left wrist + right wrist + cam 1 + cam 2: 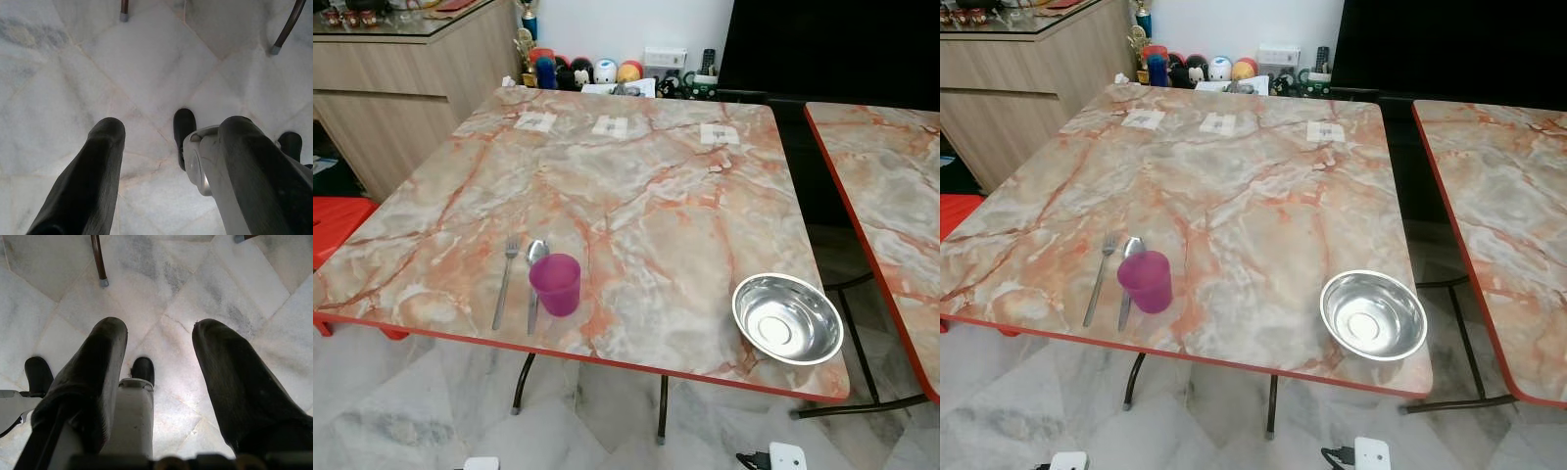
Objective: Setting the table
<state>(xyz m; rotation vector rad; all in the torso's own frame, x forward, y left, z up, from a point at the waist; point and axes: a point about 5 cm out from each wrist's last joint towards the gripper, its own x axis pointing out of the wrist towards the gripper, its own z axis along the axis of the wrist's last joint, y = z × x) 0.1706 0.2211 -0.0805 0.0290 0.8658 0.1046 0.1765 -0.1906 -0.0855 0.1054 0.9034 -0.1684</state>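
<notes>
Above, head view: marble counter (636, 196) carries a fork (505, 282) and spoon (534, 279) at 7 o'clock, the spoon touching a purple cup (555, 284); a steel bowl (787, 318) sits at 5 o'clock near the edge. Left wrist view: left hand (168, 132) hangs wide apart over the floor (146, 63). Right wrist view: right hand (159, 333) likewise wide, empty.
</notes>
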